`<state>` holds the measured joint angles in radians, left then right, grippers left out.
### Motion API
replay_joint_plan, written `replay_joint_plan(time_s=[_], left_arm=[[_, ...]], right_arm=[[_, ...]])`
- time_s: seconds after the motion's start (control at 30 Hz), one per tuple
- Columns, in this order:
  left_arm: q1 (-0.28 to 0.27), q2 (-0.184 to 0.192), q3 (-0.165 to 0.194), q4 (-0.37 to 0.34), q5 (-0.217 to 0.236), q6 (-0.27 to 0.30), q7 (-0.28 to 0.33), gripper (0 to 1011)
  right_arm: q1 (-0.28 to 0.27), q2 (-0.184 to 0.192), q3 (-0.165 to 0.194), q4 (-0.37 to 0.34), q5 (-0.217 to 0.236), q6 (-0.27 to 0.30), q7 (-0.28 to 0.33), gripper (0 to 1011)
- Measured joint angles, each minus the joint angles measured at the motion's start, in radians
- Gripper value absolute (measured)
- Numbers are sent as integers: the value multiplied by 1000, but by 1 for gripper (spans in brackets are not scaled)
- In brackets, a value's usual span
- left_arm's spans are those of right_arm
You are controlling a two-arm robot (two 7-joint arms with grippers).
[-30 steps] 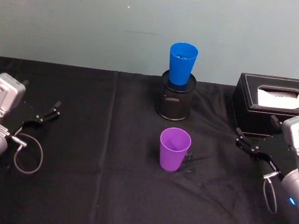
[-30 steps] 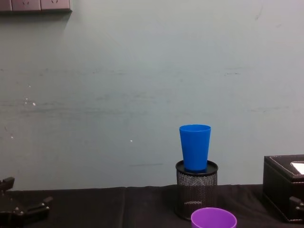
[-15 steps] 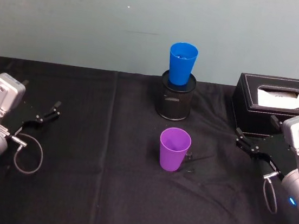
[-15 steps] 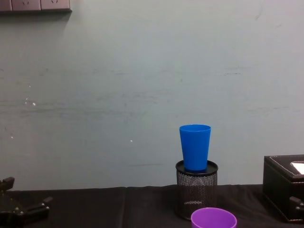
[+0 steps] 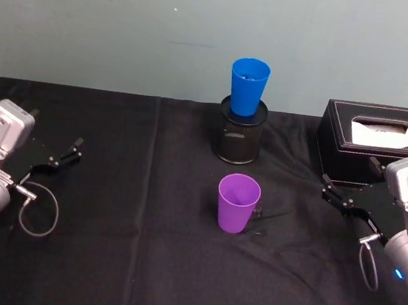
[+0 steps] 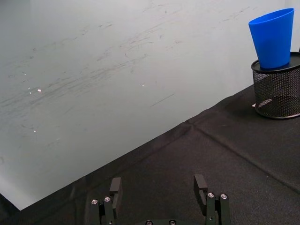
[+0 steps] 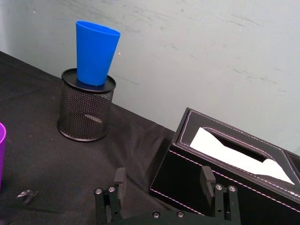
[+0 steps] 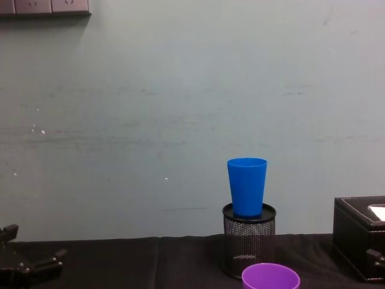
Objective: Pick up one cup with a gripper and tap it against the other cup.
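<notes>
- Nearest the robot, the right black claw on its silver-grey arm [image 7: 162, 178] sits low over the black tablecloth [image 5: 140, 249] at the right side. Its jaws are spread wide and it has hold of nothing.
- The left black claw [image 6: 158, 185] is parked at the far left, likewise wide open and empty. I'd leave it there.
- The plain purple plastic tumbler [image 5: 237, 203] stands upright mid-table, well apart from both claws. The right claw is the nearer, so I'd expect it to do the picking.
- To do that well, I'd bring it in level from the side. I'd close the jaws around the wall below the rim, and gently, since thin plastic likely flexes.
- Just behind is the black mesh pen holder [image 5: 238, 140], with the bright blue plastic tumbler [image 5: 248, 87] standing upright on its flat, closed top.
- That perch looks tippy and puts the blue one higher, so the purple one probably needs lifting well clear, then only a light touch.
- The black box of tissues [image 5: 369, 143] at the far right is close behind the right claw, so watch the swing.
</notes>
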<state>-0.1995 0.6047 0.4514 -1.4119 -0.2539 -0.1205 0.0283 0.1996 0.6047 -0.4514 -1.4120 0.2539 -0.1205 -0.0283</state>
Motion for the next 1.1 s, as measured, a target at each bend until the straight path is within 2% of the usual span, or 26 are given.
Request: replay_joint_plan(time_s=[0.3,0.53,0.63,0.7,0.73,0.83,0.93,1.0,1.03,1.1], left_arm=[[0,0,0,0,0,0,0,1000],[0,0,0,0,0,0,0,1000],[0,0,0,0,0,0,0,1000],[0,0,0,0,0,0,0,1000],[0,0,0,0,0,0,0,1000],[0,0,0,0,0,0,0,1000],[0,0,0,0,0,0,0,1000],[0,0,0,0,0,0,0,1000],[0,0,0,0,0,0,0,1000],[0,0,0,0,0,0,0,1000]], right_arm=[[2,0,10,-12,-2,-1,17,1003],[-43,7,35,-52,23,-21,61,1003],[-76,13,43,-73,48,-33,96,1003],[-108,19,44,-91,76,-48,143,1003],[-108,19,44,-91,76,-48,143,1003],[-132,21,41,-103,102,-67,195,1003],[-140,23,24,-109,118,-88,274,1003],[-138,23,18,-109,119,-89,290,1003],[-128,19,2,-107,123,-93,344,1003],[-124,17,-3,-104,124,-93,361,1003]])
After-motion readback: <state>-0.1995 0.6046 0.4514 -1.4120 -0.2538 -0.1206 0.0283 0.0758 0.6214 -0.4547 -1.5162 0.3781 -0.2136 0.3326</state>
